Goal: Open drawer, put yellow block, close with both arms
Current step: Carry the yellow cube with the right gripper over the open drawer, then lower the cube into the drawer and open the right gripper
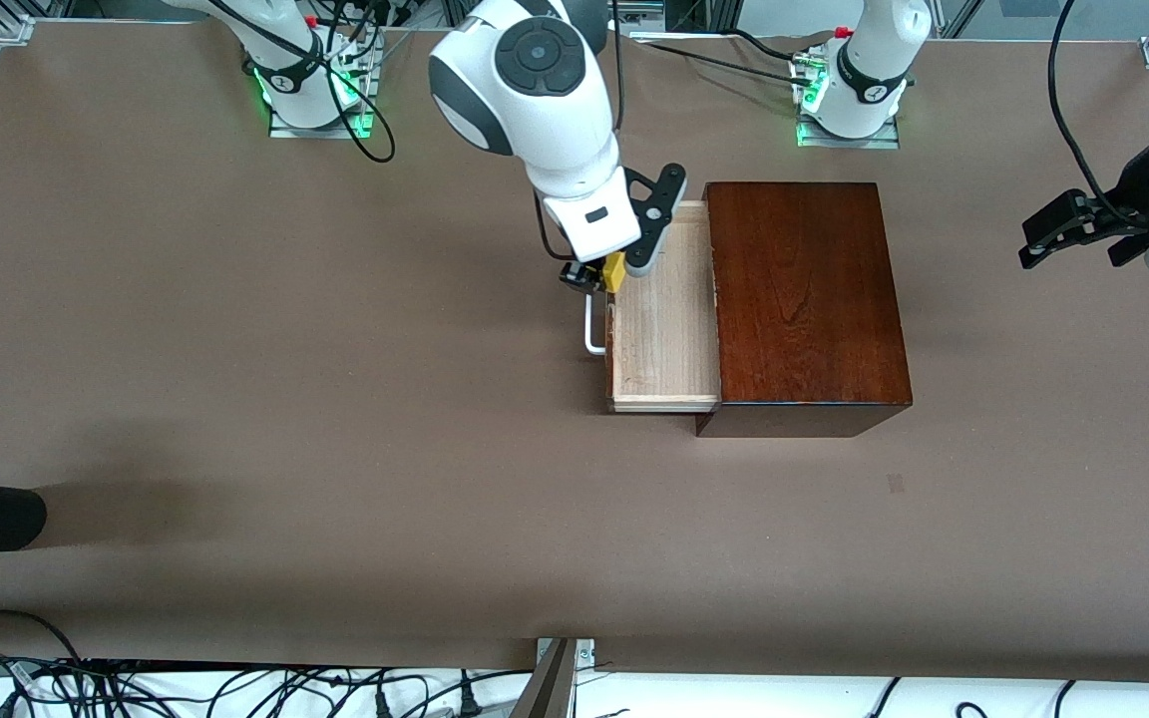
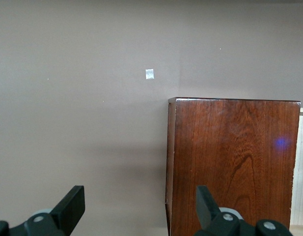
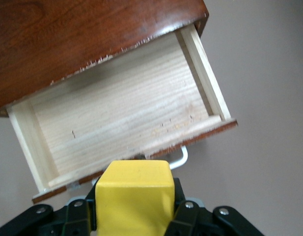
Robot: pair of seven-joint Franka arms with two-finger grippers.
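Over the drawer's front edge, the right pincer is clamped on the block; the empty tray lies just toward the box. Left pincer waits spread, well apart.

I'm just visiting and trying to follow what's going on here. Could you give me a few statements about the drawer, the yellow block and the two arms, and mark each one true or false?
1. The drawer is pulled out of the wooden box. True.
2. The yellow block already lies on the drawer's floor. False: the right gripper holds it in the air over the drawer's front edge, and the tray is bare.
3. The left gripper grips the white handle. False: it hangs open over the table toward the left arm's end, apart from the box.
4. The right gripper's fingers are closed on the block. True.
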